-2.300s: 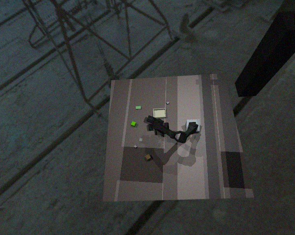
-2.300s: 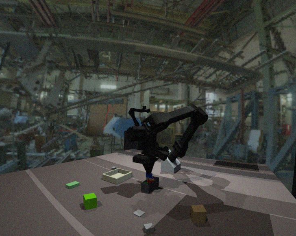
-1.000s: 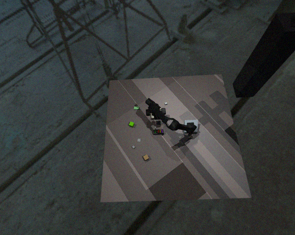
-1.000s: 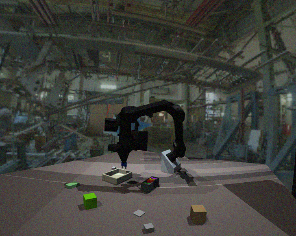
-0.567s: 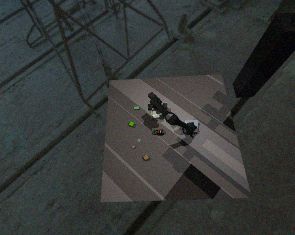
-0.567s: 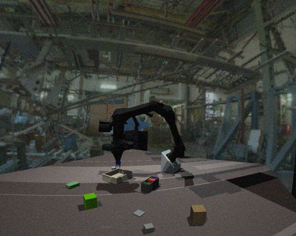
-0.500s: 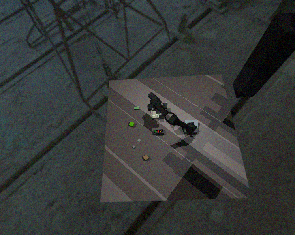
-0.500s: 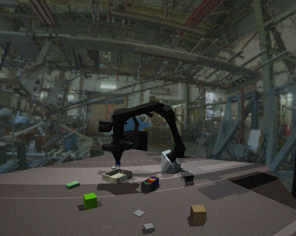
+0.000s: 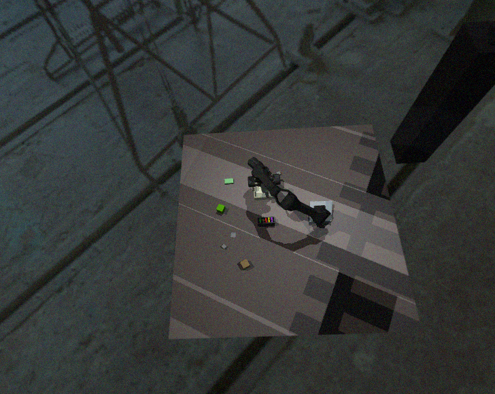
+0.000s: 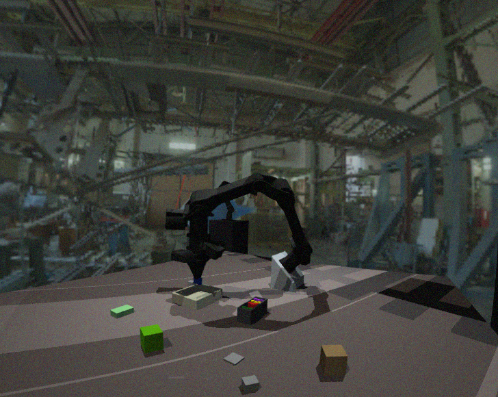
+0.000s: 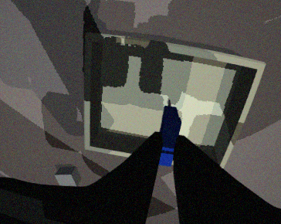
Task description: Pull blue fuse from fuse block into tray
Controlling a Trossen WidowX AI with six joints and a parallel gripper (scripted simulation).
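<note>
My gripper (image 10: 198, 277) (image 11: 167, 140) is shut on the blue fuse (image 10: 198, 280) (image 11: 171, 123). The fuse hangs from the fingertips, above the tray in the wrist view and just above its back rim in the exterior view. The cream tray (image 9: 262, 197) (image 10: 195, 303) (image 11: 88, 127) is a shallow open box, partly hidden under the arm in the top view. The black fuse block (image 9: 266, 225) (image 10: 252, 313) stands beside the tray, with several coloured fuses in its top. The gripper is clear of the block.
A light green flat block (image 9: 228, 181) (image 10: 122, 311), a green cube (image 9: 220, 208) (image 10: 152, 339) and an orange-brown cube (image 9: 244, 264) (image 10: 333, 360) lie around. Small grey pieces (image 10: 233, 358) (image 10: 250, 383) lie at the front. A small grey block (image 11: 66, 177) lies near the tray.
</note>
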